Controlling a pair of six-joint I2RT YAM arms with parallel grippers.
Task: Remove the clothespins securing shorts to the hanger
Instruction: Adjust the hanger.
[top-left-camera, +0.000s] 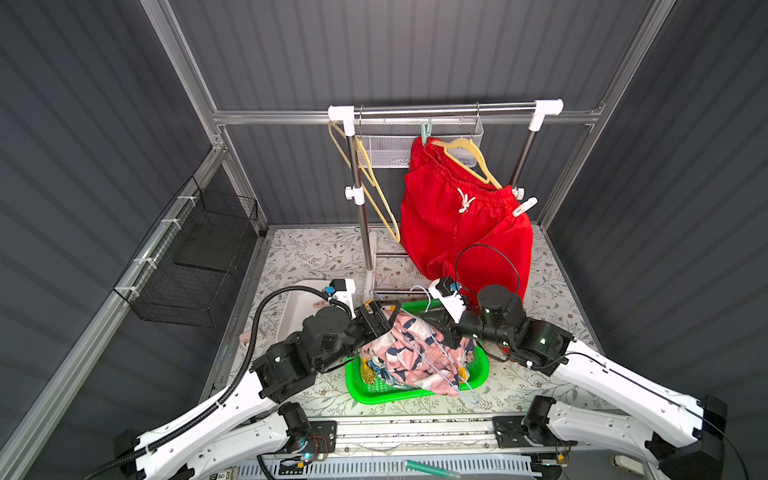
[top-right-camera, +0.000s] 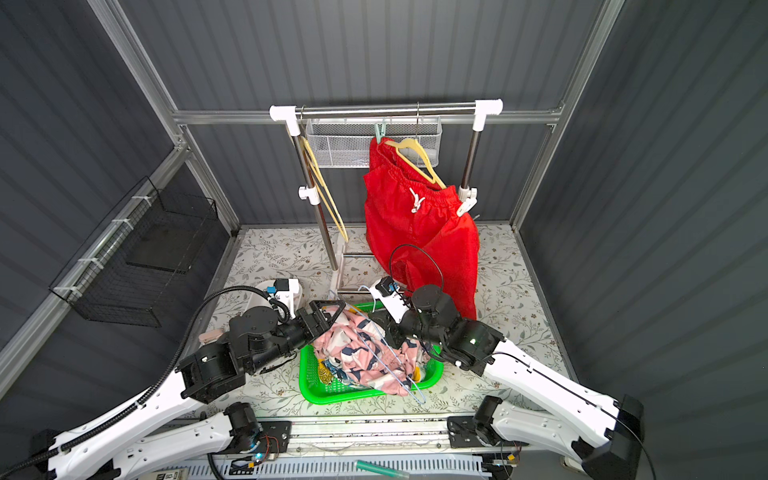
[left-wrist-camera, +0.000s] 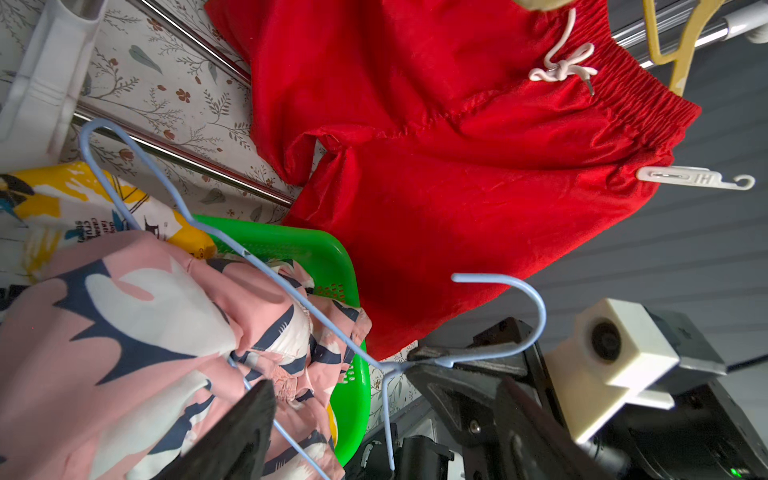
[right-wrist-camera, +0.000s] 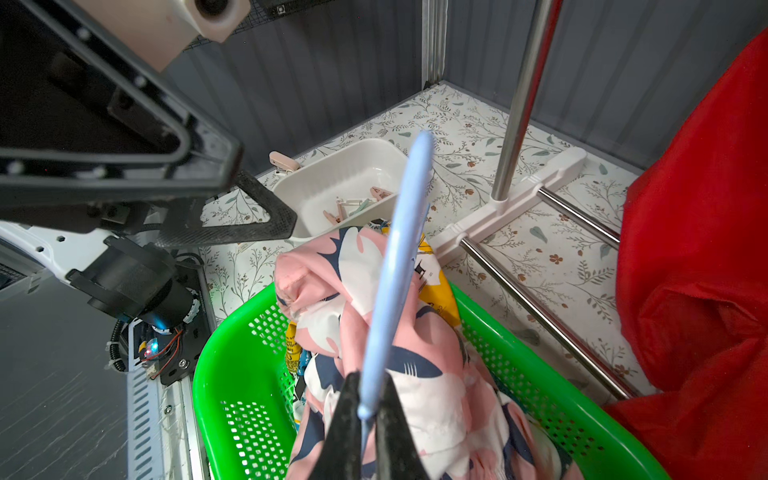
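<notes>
Red shorts (top-left-camera: 465, 216) hang on a yellow hanger (top-left-camera: 469, 160). A mint clothespin (top-left-camera: 426, 132) sits at their top corner and a white clothespin (left-wrist-camera: 694, 179) at the lower waistband end. Pink printed shorts (right-wrist-camera: 395, 332) lie heaped in the green basket (right-wrist-camera: 232, 374), over yellow-printed white shorts (left-wrist-camera: 62, 199). My right gripper (right-wrist-camera: 368, 399) is shut on a blue wire hanger (right-wrist-camera: 399, 257) standing above the pink pair. My left gripper (left-wrist-camera: 386, 440) is open at the basket's left edge. One of its fingers (left-wrist-camera: 245, 432) is beside the pink cloth and the hanger's wire.
A white tray (right-wrist-camera: 345, 166) left of the basket holds several loose clothespins (right-wrist-camera: 353, 205); a pink one (right-wrist-camera: 282, 160) lies beside it. The back wall's frame carries a mesh basket (top-left-camera: 395, 145), and the rack's rail empty yellow hangers (top-left-camera: 365, 174). A black wire basket (top-left-camera: 199, 257) hangs on the left wall.
</notes>
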